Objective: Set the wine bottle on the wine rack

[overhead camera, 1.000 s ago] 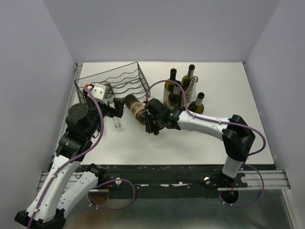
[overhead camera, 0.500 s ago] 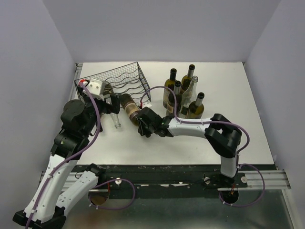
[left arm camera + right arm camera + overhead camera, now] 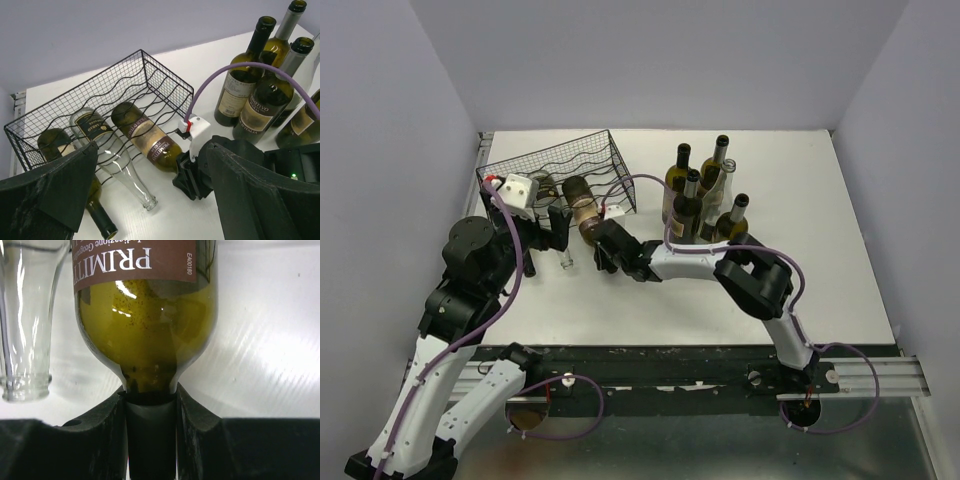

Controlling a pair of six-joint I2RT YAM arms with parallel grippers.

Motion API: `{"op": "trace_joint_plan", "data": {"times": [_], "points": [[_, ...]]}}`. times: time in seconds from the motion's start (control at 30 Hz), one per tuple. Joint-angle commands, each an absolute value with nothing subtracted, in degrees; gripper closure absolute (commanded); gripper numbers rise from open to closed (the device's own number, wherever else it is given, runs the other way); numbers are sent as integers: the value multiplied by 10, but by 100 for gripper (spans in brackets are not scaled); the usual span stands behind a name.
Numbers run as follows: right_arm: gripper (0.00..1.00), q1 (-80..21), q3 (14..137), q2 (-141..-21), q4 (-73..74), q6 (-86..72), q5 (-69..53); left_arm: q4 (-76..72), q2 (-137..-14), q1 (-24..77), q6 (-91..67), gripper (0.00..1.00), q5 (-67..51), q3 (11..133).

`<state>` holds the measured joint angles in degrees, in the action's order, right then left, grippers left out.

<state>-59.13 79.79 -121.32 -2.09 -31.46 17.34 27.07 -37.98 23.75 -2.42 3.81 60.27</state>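
White table (image 3: 800,285), lavender walls (image 3: 650,60). You see one wine rack (image 3: 555,158) cradling three bottles (image 3: 95,126), and five upright bottles (image 3: 691,203). The right gripper (image 3: 604,248) clamps the wine bottle (image 3: 583,207); the left gripper (image 3: 556,223) is spread wide.

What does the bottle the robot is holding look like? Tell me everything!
The wine bottle is dark green glass with a brown label that starts with PRIMITI. It lies on its side, with its wide bottom end inside the black wire wine rack, next to a clear bottle. Its thin neck points out of the rack, and the right tool is shut around that neck.
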Motion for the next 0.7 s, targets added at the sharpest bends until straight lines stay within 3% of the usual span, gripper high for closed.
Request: {"op": "trace_joint_plan", "data": {"times": [0.0,0.67], "points": [[99,-592,873,-1245,-98,-285,247,293,-372,239,-18,1,30,601],[97,-573,1035,-1344,15,-246,282,296,-335,239,-14,1,57,578]]}}
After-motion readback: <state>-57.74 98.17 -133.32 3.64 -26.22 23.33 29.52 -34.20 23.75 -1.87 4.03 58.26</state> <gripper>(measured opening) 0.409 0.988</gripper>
